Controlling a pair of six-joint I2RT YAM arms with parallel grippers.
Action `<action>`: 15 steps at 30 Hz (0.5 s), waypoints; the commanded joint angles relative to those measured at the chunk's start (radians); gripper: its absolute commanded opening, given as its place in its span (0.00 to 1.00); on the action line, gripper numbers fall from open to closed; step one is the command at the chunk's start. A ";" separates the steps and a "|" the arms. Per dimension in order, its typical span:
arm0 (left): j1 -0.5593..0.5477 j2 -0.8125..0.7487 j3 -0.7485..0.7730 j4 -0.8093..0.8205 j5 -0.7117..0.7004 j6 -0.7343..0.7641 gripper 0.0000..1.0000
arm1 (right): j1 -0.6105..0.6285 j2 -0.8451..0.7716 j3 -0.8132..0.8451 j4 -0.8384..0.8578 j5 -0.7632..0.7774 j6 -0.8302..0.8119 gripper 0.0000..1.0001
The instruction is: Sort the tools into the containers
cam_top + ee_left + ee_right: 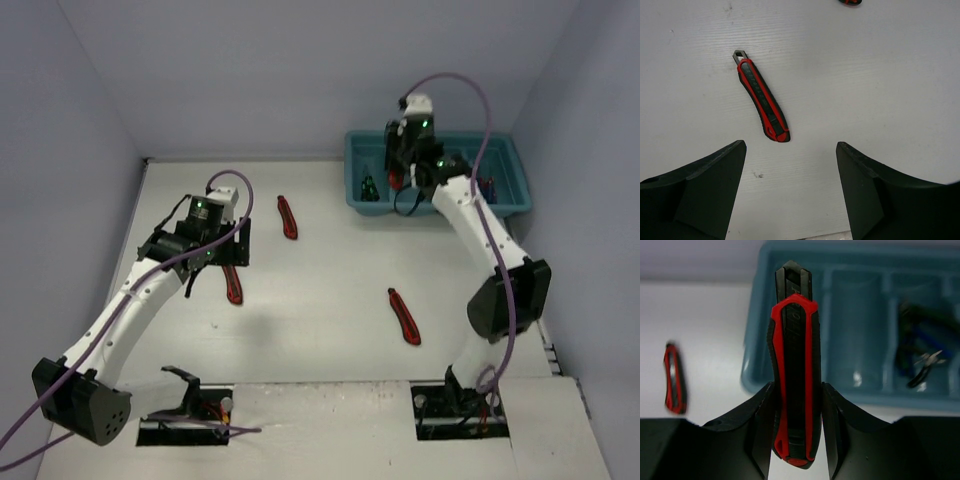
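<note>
Your right fingers are closed tight across the handle of a utility knife, with the tray at 12 o'clock. Your left fingers gape wide and empty; the second knife lies on the bench at 11 o'clock. It is likely light, stiff and grippy: pinch mid-handle.

Your left wrist view clips a knife at the top edge, just its red end showing. On the right wrist, the pliers in the tray are a blur, and overhead your right arm hides part of that tray.
</note>
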 commanded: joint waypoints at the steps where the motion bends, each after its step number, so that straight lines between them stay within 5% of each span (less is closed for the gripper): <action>1: 0.008 -0.046 -0.001 -0.016 0.011 0.008 0.70 | -0.108 0.204 0.207 0.005 0.041 -0.082 0.00; 9: 0.010 -0.086 -0.034 -0.024 0.044 -0.029 0.70 | -0.202 0.573 0.551 0.011 0.013 -0.069 0.06; 15: 0.009 -0.093 -0.034 -0.023 0.043 -0.043 0.70 | -0.224 0.629 0.598 0.016 -0.018 -0.051 0.38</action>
